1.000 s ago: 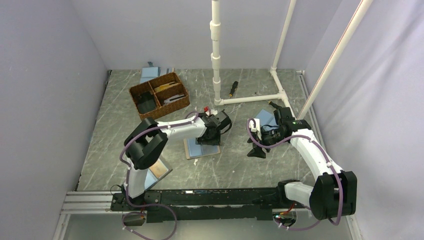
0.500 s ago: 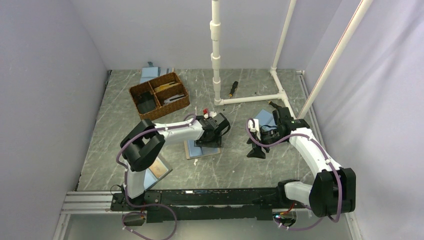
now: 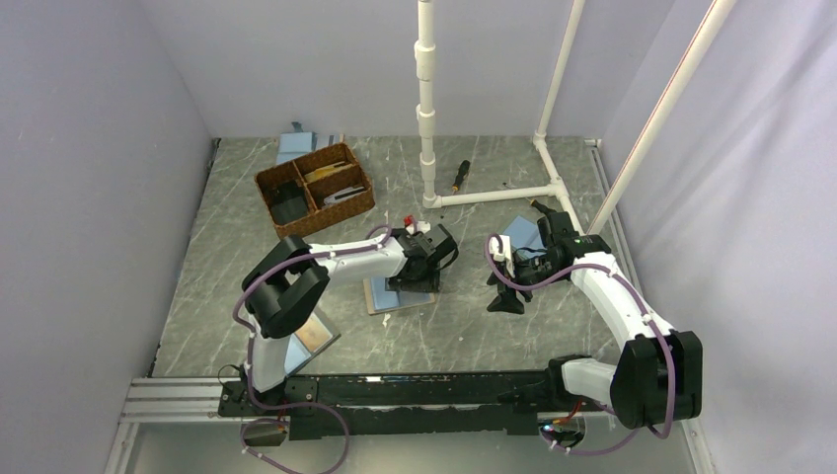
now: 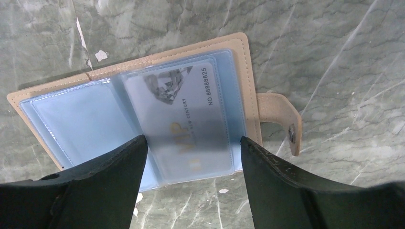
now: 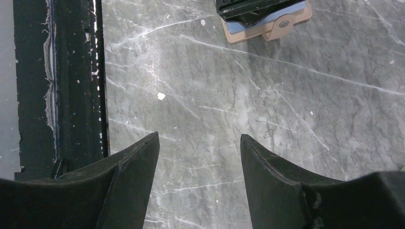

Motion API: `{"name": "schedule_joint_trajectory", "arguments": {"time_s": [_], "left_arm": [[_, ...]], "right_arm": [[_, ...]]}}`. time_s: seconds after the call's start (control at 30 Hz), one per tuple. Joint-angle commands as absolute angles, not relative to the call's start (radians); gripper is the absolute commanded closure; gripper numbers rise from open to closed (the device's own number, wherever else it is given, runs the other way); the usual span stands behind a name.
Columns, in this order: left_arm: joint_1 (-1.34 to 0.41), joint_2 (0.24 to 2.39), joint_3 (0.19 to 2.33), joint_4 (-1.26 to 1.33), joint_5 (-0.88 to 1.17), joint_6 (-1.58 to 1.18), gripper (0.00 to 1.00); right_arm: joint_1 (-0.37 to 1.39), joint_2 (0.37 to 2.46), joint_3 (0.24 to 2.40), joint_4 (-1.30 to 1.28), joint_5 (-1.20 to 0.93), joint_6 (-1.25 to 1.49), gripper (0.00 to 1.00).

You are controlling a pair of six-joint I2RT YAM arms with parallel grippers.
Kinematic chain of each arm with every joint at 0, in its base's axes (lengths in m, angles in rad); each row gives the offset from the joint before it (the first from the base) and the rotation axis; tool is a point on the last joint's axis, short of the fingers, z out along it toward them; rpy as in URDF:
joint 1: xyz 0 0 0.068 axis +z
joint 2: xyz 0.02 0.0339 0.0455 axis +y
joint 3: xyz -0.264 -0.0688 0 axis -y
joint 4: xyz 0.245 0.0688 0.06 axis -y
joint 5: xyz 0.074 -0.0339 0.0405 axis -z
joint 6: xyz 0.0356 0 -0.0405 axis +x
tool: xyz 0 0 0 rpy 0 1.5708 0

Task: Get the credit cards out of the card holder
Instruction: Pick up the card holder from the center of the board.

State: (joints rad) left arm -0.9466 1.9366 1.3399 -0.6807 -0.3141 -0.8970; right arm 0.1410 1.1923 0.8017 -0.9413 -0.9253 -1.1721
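Note:
The card holder [image 4: 76,119] lies open on the marble, its light-blue inside edged in tan and its snap tab [image 4: 282,119] sticking out to the right. A pale credit card [image 4: 186,114] printed "VIP" sits inside a clear sleeve on the right panel. My left gripper [image 4: 193,145] hovers open right over that sleeve, one finger on each side of the card, holding nothing. In the top view the left gripper [image 3: 417,275] covers most of the card holder [image 3: 387,298]. My right gripper [image 3: 505,291] stands open to the right, over bare marble [image 5: 200,143], empty.
A woven basket [image 3: 314,188] with compartments stands at the back left. White pipe frame [image 3: 426,118] rises at the back, a screwdriver [image 3: 460,176] beside it. A folder with a brown half [image 3: 314,336] lies near the left arm's base. A black rail [image 5: 62,81] runs along the near edge.
My left gripper has opened wider over the card sleeve and shifted slightly. The right arm has barely moved.

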Motion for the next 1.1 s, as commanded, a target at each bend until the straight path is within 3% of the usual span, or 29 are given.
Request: {"name": "schedule_joint_trajectory", "arguments": {"time_s": [0.0,0.33,0.57,0.77,0.93,1.07], "left_arm": [[-0.953,1.976,1.380,-0.730,-0.353,-0.928,0.24],[-0.951,1.957,1.299,-0.700,-0.347,-0.960,0.27],[-0.928,1.853,1.181,-0.571,-0.281,-0.948,0.48],[-0.896,1.745,1.045,-0.397,-0.157,-0.945,0.53],[-0.850,1.687,0.931,-0.247,-0.048,-0.956,0.55],[-0.831,1.653,0.871,-0.192,-0.017,-0.963,0.61]], "right_arm": [[0.145,1.186,0.840,-0.950,-0.971,-1.206,0.35],[0.146,1.178,0.841,-0.957,-0.979,-1.215,0.35],[0.146,1.178,0.842,-0.966,-0.989,-1.221,0.35],[0.155,1.199,0.856,-0.992,-1.035,-1.218,0.35],[0.252,1.239,0.879,-0.907,-1.094,-1.037,0.36],[0.419,1.237,0.857,-0.629,-1.000,-0.676,0.38]]}}
